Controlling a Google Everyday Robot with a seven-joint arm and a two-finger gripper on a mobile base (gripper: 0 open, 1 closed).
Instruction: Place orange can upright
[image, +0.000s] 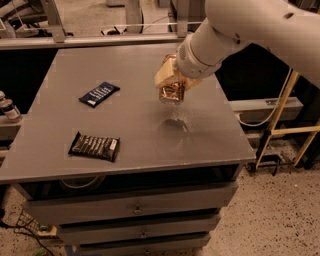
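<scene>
Orange can hangs just above the grey table, right of centre, clamped by the gripper, whose fingers have closed on its sides; judged light, thin-walled, smooth and easily dented, so hold across the mid-body with modest squeeze, not the rims.

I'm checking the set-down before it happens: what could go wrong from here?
The end effector holds the orange can above the table, apart from its surface; letting go from there could topple it. The can hangs over the table's right part, so if it tipped it might roll off that edge.
</scene>
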